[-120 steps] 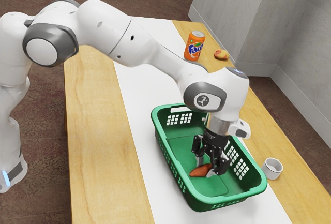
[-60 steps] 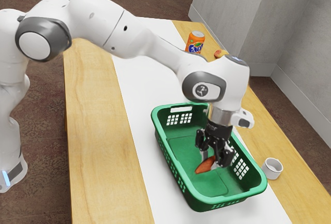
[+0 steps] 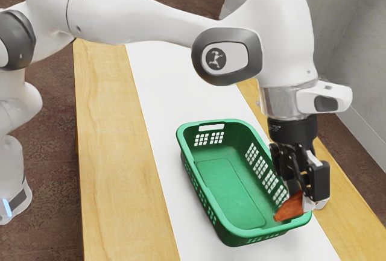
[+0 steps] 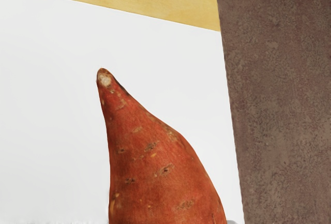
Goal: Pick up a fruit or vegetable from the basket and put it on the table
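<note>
The tool (image 3: 301, 198) is clamped on the yam (image 3: 291, 206), raised by the corner of the basket (image 3: 253, 232), where letting go early could tumble it off the rim and a low swing could knock the cup (image 3: 322, 204) across the bench (image 3: 111, 152).

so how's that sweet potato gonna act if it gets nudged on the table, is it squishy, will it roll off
The sweet potato is probably stiff and not easily squashed, since its outline is full and unwrinkled. Its rounded body could roll, though the taper to a narrow tip would likely make it curve. Its skin looks matt and lightly pitted, so it's probably not very slippery.
</note>
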`<state>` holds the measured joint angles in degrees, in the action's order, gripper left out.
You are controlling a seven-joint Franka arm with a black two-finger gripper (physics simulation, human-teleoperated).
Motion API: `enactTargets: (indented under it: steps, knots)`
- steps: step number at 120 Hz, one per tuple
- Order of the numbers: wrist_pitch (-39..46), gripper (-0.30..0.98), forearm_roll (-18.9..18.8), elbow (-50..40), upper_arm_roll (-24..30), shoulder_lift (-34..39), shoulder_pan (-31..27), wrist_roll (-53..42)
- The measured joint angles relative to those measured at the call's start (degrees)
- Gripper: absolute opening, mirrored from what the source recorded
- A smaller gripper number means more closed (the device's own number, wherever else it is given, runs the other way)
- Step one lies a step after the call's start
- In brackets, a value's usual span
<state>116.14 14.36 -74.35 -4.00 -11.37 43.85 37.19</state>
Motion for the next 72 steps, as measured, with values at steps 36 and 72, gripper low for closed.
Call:
enactTargets:
  steps: [36,72]
  knots:
    - [2.11,0.49,1.66,1.7,-0.26,-3.37,2.14,4.26]
    - [-11.78,0.66,-5.17,-15.7,-5.15,18.92,-12.52,31.07]
